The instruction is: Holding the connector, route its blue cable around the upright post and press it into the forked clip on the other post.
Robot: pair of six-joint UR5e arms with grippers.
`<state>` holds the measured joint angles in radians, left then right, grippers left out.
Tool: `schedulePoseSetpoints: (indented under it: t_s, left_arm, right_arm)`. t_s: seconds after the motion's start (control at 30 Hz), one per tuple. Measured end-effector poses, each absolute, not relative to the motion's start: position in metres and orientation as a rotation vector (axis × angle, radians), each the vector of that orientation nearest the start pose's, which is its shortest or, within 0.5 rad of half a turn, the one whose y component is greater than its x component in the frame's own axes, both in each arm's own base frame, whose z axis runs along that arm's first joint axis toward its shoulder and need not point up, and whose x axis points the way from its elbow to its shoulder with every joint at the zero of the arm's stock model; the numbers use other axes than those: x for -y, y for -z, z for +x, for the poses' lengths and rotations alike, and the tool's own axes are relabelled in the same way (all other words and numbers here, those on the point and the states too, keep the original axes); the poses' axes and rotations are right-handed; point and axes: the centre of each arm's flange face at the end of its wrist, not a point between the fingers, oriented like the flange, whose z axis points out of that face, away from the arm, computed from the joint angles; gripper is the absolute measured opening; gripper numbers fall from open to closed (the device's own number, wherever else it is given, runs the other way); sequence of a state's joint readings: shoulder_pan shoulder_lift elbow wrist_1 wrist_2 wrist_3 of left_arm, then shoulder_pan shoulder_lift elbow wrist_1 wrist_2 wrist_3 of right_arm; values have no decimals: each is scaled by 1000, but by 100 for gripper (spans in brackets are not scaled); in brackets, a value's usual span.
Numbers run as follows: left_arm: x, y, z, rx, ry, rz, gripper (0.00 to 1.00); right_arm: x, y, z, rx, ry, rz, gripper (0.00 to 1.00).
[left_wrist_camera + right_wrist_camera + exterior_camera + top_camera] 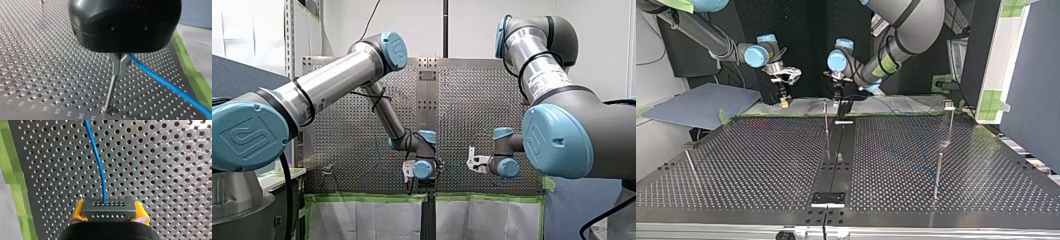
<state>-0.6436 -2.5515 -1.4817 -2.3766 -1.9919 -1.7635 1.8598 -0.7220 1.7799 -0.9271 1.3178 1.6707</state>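
Observation:
My right gripper [108, 213] has yellow pads and is shut on a black connector [109, 208]. From the connector the blue cable [98, 165] runs ahead over the perforated table. In the top view that gripper [784, 101] hangs at the far edge, left of centre. My left gripper [119, 66] is black, and its metal fingers are shut beside the blue cable [162, 81], which trails off to one side. A thin upright post [111, 93] stands just under its fingertips. The top view shows this gripper [840, 105] close beside that post [826, 122]. A post with a clip on top [950, 106] stands far to the right.
Green tape [193, 77] lines the table's edge near both grippers. Two more thin posts [938, 175] [692, 169] rise from the perforated table [751, 165]. A black strip with a plate [828, 199] runs down the middle. A blue-grey sheet [701, 106] lies beyond the table's far left corner.

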Motion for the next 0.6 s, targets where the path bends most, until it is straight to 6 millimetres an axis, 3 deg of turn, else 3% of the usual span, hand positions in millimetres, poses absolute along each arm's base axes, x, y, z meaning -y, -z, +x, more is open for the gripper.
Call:
schedulePoseSetpoints:
  t_s: [0.6]
  left_arm:
    - [470,14,505,-1708,326,28,0]
  right_arm:
    - [527,9,318,1098,-1592,1666,0]
